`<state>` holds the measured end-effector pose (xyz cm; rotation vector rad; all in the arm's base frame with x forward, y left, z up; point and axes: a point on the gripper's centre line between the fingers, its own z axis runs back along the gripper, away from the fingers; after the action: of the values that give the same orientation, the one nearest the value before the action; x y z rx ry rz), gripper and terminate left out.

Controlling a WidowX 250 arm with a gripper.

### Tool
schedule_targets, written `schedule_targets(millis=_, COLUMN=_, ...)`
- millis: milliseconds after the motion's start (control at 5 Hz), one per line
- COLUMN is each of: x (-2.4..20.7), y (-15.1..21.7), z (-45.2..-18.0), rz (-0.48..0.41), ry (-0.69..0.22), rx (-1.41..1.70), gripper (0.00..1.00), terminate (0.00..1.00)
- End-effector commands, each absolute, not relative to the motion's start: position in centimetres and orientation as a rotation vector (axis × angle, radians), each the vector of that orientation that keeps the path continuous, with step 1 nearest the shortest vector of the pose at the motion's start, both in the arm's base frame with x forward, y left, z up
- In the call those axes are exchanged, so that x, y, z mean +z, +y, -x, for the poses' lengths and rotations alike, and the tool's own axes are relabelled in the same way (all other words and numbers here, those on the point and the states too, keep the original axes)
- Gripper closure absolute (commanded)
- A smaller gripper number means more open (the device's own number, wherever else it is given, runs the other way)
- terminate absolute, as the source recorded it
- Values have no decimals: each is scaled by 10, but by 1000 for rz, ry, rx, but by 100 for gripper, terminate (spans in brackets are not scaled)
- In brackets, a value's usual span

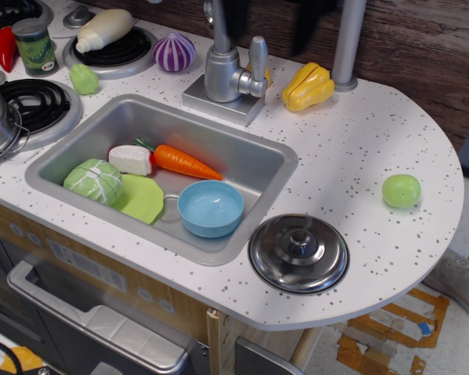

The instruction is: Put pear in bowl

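The pear [401, 191], small, smooth and light green, lies alone on the white speckled counter at the far right. The light-blue bowl [211, 208] stands empty in the front right corner of the steel sink [254, 160]. My gripper [270, 22] shows only as two dark blurred fingers at the top edge, behind the faucet [227, 70]. The fingers stand apart with nothing between them. It is high above the counter, far from the pear and the bowl.
In the sink lie a cabbage [94, 181], a lime plate [144, 199], a carrot [184, 162] and a white-red piece [130, 159]. A steel lid [298, 252] sits between bowl and pear. A yellow pepper [308, 86], a grey post [348, 43] and a purple onion [174, 52] stand at the back.
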<state>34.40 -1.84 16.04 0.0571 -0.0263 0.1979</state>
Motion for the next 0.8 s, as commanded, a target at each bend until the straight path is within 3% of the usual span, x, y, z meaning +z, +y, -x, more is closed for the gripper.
schedule_targets(millis=0, x=157, y=-78, z=-372, rz=-62, ry=-174, rx=225, gripper=0, terminate=0)
schedule_targets(millis=200, x=137, y=-102, z=-391, rz=-67, ry=-180, rx=166, gripper=0, terminate=0)
schedule_targets(millis=600, x=103, y=-120, z=-396, rz=-45, ry=-149, rx=84, gripper=0, terminate=0)
